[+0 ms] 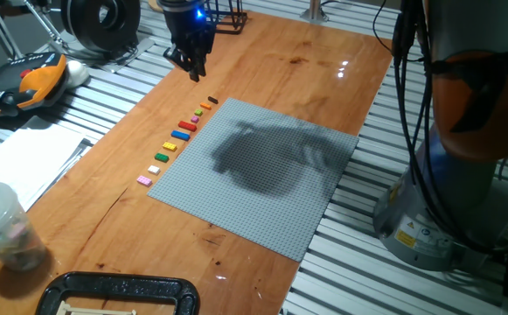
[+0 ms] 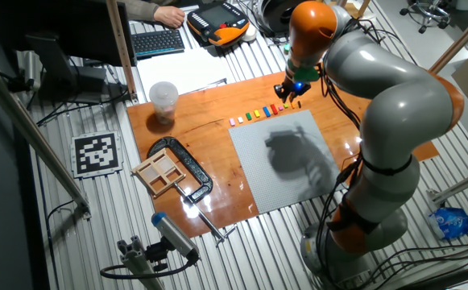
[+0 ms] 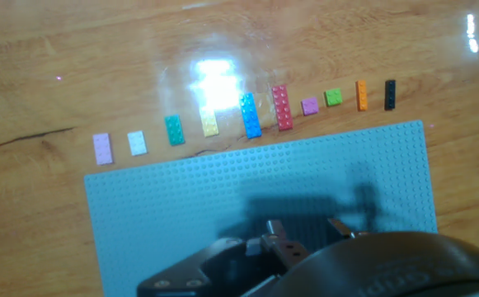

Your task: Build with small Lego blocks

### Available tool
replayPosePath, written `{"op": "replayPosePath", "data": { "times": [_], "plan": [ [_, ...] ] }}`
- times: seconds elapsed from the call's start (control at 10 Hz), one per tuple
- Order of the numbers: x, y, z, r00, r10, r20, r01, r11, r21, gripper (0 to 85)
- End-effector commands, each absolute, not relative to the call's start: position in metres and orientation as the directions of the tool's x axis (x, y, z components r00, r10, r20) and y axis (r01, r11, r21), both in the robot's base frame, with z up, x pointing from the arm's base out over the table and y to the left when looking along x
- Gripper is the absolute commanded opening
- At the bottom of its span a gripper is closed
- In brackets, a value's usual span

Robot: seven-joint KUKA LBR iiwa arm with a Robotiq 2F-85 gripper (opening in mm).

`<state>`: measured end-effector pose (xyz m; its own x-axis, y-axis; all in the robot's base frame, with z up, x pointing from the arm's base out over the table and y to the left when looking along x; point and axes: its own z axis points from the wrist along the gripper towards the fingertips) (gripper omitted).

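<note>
1. The gripper hangs above the wooden table, near the row of small bricks; its jaws are slightly open.
2. The row lies along the edge of the grey baseplate, running to both sides of the gripper.
3. No readable writing on them.
4. Each long brick lies across the row.

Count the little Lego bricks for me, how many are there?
10 small Lego blocks, all in one row on the wooden table beside the grey baseplate: pink, white, green, yellow, blue, red, purple, green, orange, dark. None look hidden.
</note>
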<state>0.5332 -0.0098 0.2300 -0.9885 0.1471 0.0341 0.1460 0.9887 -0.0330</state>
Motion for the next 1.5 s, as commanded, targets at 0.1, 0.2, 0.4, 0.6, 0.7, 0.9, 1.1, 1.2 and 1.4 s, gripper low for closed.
{"op": "replayPosePath", "data": {
  "times": [0.1, 0.2, 0.4, 0.6, 0.7, 0.9, 1.1, 1.2, 1.4],
  "plan": [
    [0.542, -0.017, 0.23, -0.988, 0.146, 0.041, 0.145, 0.989, -0.031, 34.0],
    [0.543, -0.018, 0.23, -0.988, 0.149, 0.037, 0.148, 0.988, -0.041, 34.0],
    [0.543, -0.018, 0.229, -0.984, 0.171, 0.045, 0.169, 0.985, -0.042, 34.0],
    [0.547, -0.018, 0.226, -0.982, 0.181, 0.045, 0.179, 0.983, -0.04, 34.0],
    [0.547, -0.016, 0.226, -0.98, 0.191, 0.054, 0.19, 0.981, -0.028, 34.0],
    [0.548, -0.006, 0.227, -0.979, 0.198, 0.042, 0.196, 0.979, -0.048, 34.0],
    [0.544, 0.0, 0.225, -0.977, 0.207, 0.045, 0.205, 0.978, -0.043, 34.0],
    [0.541, 0.002, 0.227, -0.975, 0.216, 0.045, 0.214, 0.976, -0.049, 34.0],
    [0.542, 0.002, 0.228, -0.975, 0.221, 0.037, 0.218, 0.974, -0.063, 34.0]
  ]
}}
